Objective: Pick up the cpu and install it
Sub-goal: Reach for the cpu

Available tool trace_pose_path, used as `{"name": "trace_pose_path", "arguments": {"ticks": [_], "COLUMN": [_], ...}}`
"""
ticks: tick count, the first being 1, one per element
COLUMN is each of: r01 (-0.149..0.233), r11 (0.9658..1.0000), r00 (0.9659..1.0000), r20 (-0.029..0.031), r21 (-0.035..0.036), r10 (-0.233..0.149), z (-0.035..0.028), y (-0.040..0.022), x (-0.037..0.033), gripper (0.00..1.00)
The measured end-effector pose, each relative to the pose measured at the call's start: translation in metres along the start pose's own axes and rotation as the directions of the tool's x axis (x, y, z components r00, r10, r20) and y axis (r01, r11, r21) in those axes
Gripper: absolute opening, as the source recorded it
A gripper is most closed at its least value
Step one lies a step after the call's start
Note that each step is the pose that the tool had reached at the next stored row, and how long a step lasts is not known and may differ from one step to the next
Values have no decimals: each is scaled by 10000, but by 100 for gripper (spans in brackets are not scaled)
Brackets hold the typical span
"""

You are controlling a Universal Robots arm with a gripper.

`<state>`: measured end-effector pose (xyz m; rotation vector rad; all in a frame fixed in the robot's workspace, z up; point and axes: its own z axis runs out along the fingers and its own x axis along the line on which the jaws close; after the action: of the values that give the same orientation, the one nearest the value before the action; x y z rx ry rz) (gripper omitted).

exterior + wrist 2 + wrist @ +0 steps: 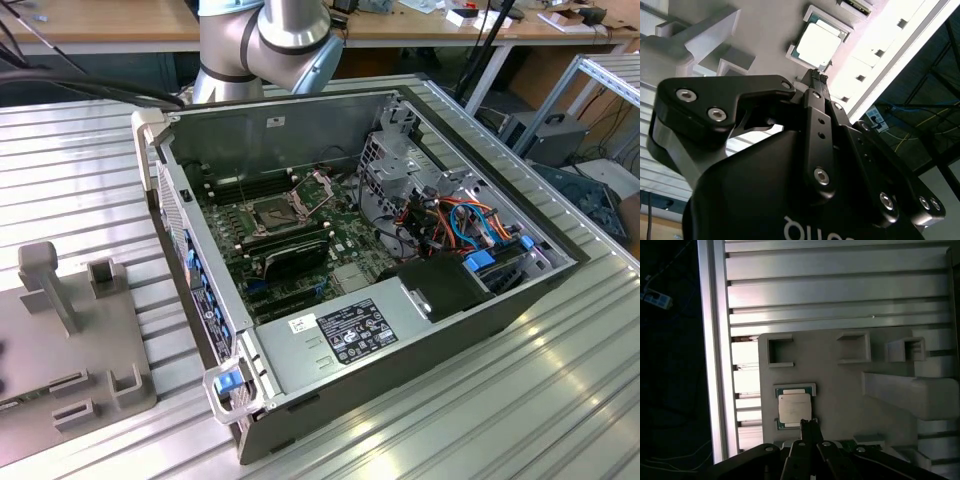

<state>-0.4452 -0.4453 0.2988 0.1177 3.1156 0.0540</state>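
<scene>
The cpu (794,408) is a small square chip with a silver-grey top. It lies flat in a shallow framed pocket on the grey fixture plate (840,390); the second wrist view has the cpu (818,44) too. My gripper (807,424) hovers above the plate right beside the chip's edge, and its black fingertips (815,76) are pressed together with nothing between them. In the exterior view the open computer case shows the green motherboard (345,235) with its metal-framed socket (275,212), whose hinged plate (318,186) stands raised.
The fixture plate (70,350) carries raised grey holders and a tall post (45,280) near the chip pocket. The case (400,330) holds a power supply, a drive cage and coloured cables. Ribbed metal tabletop (500,420) surrounds everything; its edge rail (715,350) runs close by the plate.
</scene>
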Motion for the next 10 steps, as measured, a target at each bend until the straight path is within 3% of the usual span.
{"name": "trace_pose_path", "arguments": {"ticks": [6, 10], "r01": [3, 0], "r11": [10000, 10000], "r00": [10000, 10000], "r20": [-1, 1], "r21": [12, 11], "r10": [-3, 0], "z": [72, 83], "y": [-8, -7], "x": [56, 73], "gripper": [11, 11]}}
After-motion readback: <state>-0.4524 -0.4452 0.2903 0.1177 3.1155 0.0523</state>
